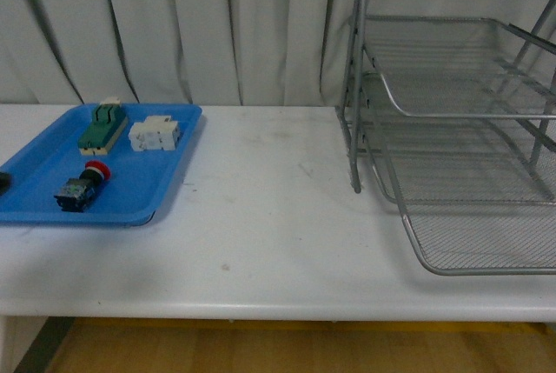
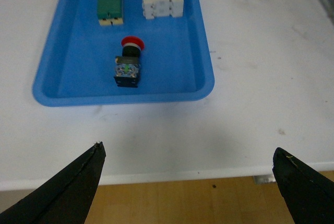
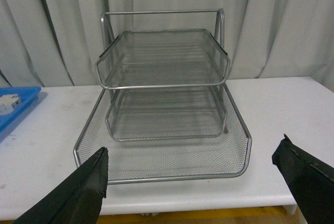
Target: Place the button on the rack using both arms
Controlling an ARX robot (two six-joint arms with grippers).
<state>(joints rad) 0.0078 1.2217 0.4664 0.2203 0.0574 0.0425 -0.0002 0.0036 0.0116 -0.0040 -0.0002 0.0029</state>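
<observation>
The button (image 1: 82, 187), red cap on a black-and-blue body, lies on its side in the blue tray (image 1: 165, 190) at the table's left; it also shows in the left wrist view (image 2: 129, 65). The silver wire-mesh rack (image 1: 460, 129) stands at the right, its lowest tray slid out toward the front; it fills the right wrist view (image 3: 164, 104). My left gripper (image 2: 188, 153) is open and empty, hovering over the table's front edge, short of the tray. My right gripper (image 3: 190, 153) is open and empty in front of the rack's lowest tray. Only the tip of my left gripper shows in the front view, at its left edge.
A green-and-cream block (image 1: 102, 126) and a white block (image 1: 155, 134) lie at the back of the blue tray, also in the left wrist view: green-and-cream block (image 2: 110, 2), white block (image 2: 163, 0). White curtains hang behind the table (image 1: 278, 208).
</observation>
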